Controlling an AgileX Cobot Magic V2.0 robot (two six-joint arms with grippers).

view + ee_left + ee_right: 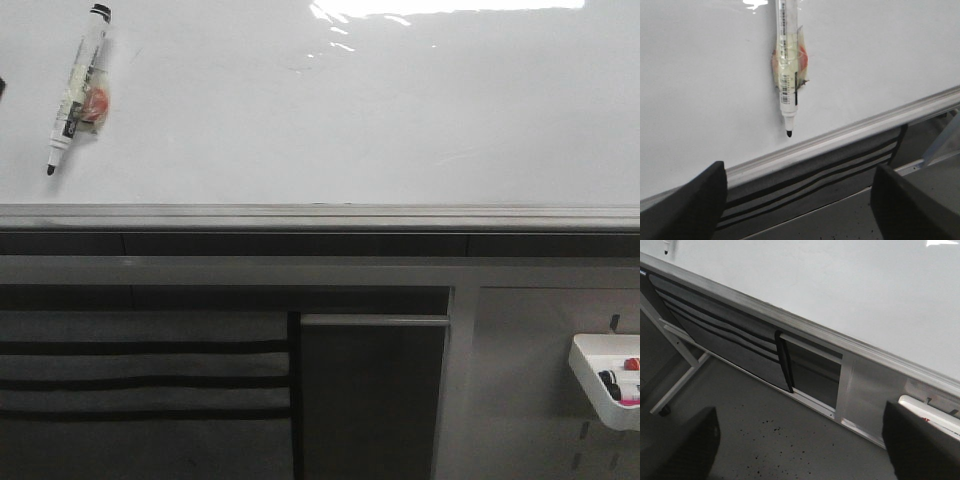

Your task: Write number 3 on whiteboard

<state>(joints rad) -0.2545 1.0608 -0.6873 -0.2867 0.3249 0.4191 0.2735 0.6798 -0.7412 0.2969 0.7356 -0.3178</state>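
The whiteboard (330, 120) is glossy white and bare; no number 3 shows on it. A white marker (78, 88) with a black tip and a taped orange patch sticks to the board at the upper left, tip down. It also shows in the left wrist view (788, 60), tip just above the grey rail (840, 137). My left gripper (800, 200) is open and empty, below the rail and apart from the marker. My right gripper (800, 445) is open and empty, over the grey floor below the board (840, 285). Only a dark tip of the left gripper shows in the front view, at the left edge.
Below the rail (320, 215) hangs a grey panel with slots (145, 370) and a dark panel (372, 395). A white tray (605, 375) with markers hangs at the lower right. A white stand leg (677, 365) crosses the speckled floor.
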